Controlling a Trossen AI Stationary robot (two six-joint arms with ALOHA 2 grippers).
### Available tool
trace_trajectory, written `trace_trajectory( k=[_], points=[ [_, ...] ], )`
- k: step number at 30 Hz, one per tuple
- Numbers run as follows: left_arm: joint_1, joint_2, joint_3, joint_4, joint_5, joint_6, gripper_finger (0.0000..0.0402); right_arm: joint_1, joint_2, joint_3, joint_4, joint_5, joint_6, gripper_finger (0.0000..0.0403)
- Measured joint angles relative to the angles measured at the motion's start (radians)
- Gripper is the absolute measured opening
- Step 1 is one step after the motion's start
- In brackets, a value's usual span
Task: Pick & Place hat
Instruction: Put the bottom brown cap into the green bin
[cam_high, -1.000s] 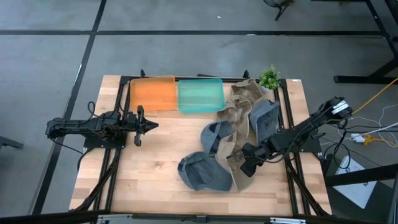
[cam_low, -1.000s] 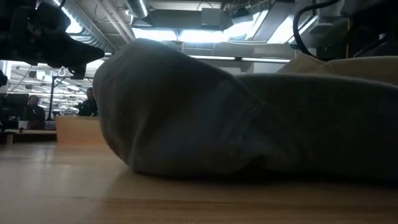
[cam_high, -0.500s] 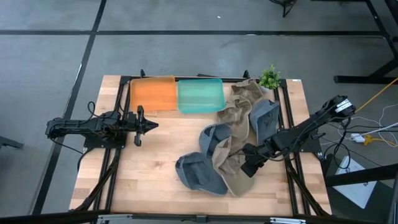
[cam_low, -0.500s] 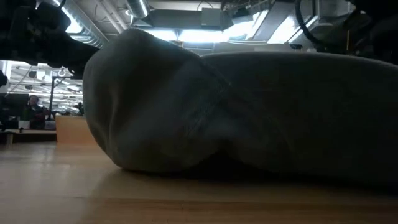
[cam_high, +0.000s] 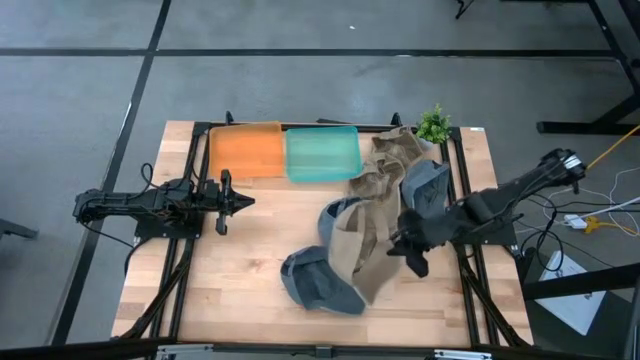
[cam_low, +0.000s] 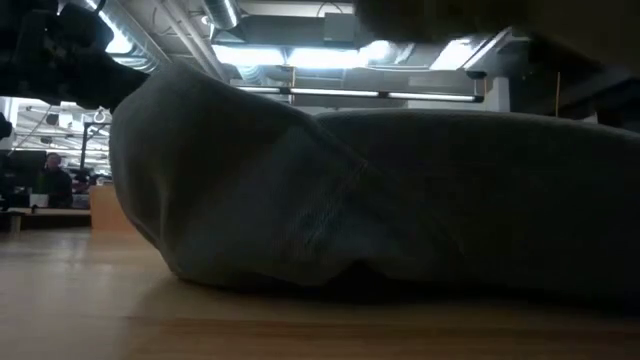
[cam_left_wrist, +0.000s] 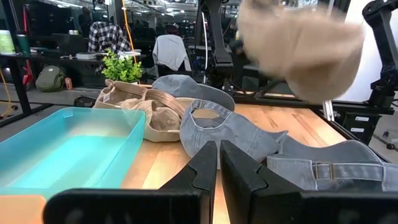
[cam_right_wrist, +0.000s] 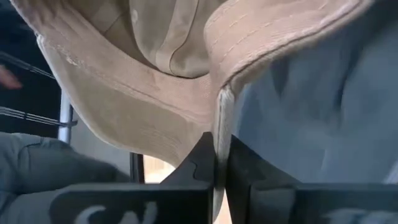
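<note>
A tan hat (cam_high: 362, 250) hangs in the air over the table's right half, with my right gripper (cam_high: 408, 246) shut on it; the left wrist view shows the tan hat (cam_left_wrist: 300, 48) well above the wood. Under and around it lie three blue denim hats: one near the front (cam_high: 318, 285), one in the middle (cam_high: 343, 213), one to the right (cam_high: 426, 188). A second tan hat (cam_high: 392, 158) rests against the far denim hat. My left gripper (cam_high: 246, 200) waits shut at the table's left, pointing level. My right gripper pinches a thin stitched edge of the tan hat (cam_right_wrist: 222, 109) between its two fingers (cam_right_wrist: 200, 163). The fingers slant down at it from the table's right side. The hat hangs off the fingers toward the left, its hollow open to the wrist camera, lifted off the table.
An orange bin (cam_high: 245, 150) and a teal bin (cam_high: 322, 153) stand side by side at the far edge. A small green plant (cam_high: 433, 124) stands at the far right corner. The near denim hat (cam_low: 300, 200) fills the low view. Bare wood lies at the near left.
My right gripper has risen and rolled, taking the tan hat up off the table; the hat now hangs in the air where it lay flat before. The near denim hat has slid a little toward the table's left.
</note>
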Motion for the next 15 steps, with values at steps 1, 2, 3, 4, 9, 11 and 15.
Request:
trace_trajectory(
  k=[1, 2, 3, 4, 9, 11, 15],
  points=[
    [0.0, 0.0, 0.0, 0.0, 0.0, 0.0, 0.0017, -0.007, -0.008, 0.029, -0.008, 0.014, -0.083, 0.0014],
    [0.0, 0.0, 0.0, 0.0, 0.0, 0.0, 0.0017, -0.011, -0.011, 0.057, -0.015, 0.036, -0.181, 0.0014],
    [0.0, 0.0, 0.0, 0.0, 0.0, 0.0, 0.0017, -0.015, -0.013, 0.084, -0.025, 0.064, -0.286, 0.0014],
    [0.0, 0.0, 0.0, 0.0, 0.0, 0.0, 0.0017, -0.016, -0.013, 0.112, -0.038, 0.103, -0.399, 0.0014],
    [0.0, 0.0, 0.0, 0.0, 0.0, 0.0, 0.0017, -0.035, 0.01, 0.221, -0.11, 0.636, -0.646, 0.0014],
    [0.0, 0.0, 0.0, 0.0, 0.0, 0.0, 0.0017, -0.056, 0.019, 0.243, -0.091, 0.855, -0.702, 0.0015],
    [0.0, 0.0, 0.0, 0.0, 0.0, 0.0, 0.0017, -0.109, 0.02, 0.265, 0.006, 0.96, -0.901, 0.0022]
  ],
)
